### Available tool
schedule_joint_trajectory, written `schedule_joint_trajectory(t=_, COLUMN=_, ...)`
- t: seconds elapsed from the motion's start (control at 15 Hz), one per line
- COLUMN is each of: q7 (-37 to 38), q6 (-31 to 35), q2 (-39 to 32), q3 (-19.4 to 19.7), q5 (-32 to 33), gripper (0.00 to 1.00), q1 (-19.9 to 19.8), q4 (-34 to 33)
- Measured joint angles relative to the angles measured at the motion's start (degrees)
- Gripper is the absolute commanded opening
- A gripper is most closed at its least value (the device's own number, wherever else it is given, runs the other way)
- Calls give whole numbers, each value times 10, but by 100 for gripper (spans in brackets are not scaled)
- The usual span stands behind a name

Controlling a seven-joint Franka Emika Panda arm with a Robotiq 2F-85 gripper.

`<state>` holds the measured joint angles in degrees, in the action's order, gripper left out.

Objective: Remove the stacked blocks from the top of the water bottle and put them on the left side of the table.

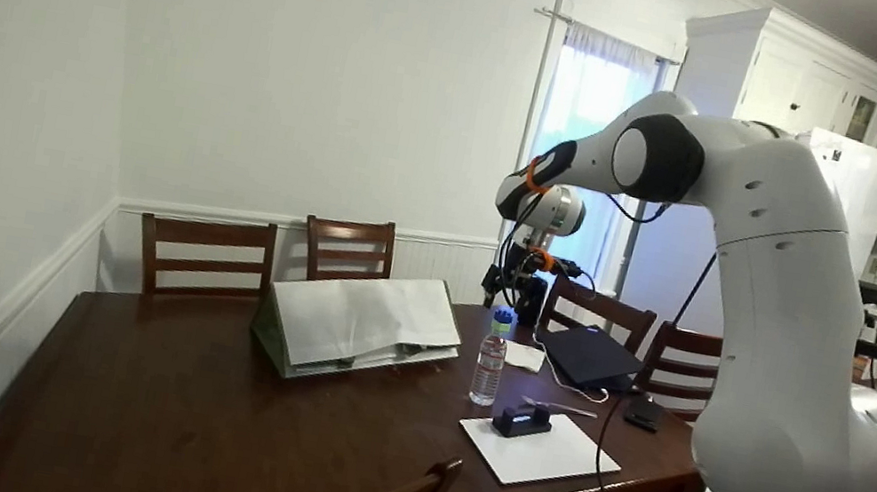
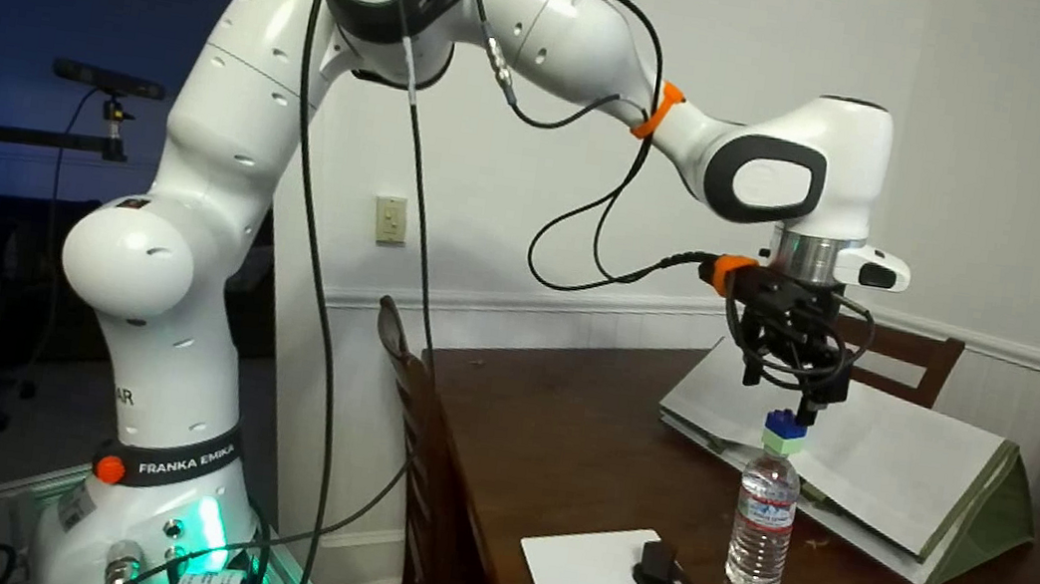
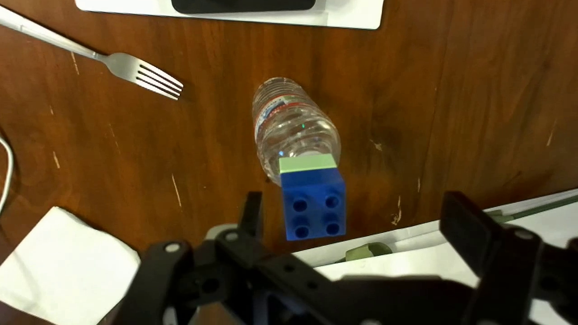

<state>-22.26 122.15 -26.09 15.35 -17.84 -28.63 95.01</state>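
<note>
Wrist view: the pincer [image 3: 354, 214] stands wide near the stacked blocks [image 3: 313, 196]; best centre it over them, grip gently, lift straight off the water bottle [image 3: 293, 119].

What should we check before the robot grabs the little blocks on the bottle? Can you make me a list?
1. Water bottle upright: ok, in both exterior views.
2. Stacked blocks on its top: ok, blue over pale green.
3. Gripper open: ok, jaws apart.
4. Blocks centred between the fingers: not ok, they look nearer one finger in the wrist view.
5. Blocks loose enough to lift off: cannot tell by looking.
</note>
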Motion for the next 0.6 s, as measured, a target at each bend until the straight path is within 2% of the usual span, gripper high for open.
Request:
schedule_joint_trajectory(t=0.13, q7=0, q6=0, q2=-15, q3=-6, q5=0, gripper=100, q1=-5, q4=-12)
schedule_joint_trajectory(t=0.2, q7=0, q6=0, q2=-21, q3=-7, q5=0, gripper=84, q1=-7, q4=-17)
schedule_joint_trajectory(t=0.27, q7=0, q6=0, q2=-26, q3=-9, q5=0, gripper=74, q1=-8, q4=-21)
schedule_joint_trajectory(t=0.6, q7=2, q6=-1, q2=-40, q3=-14, q5=2, gripper=38, q1=-12, q4=-29)
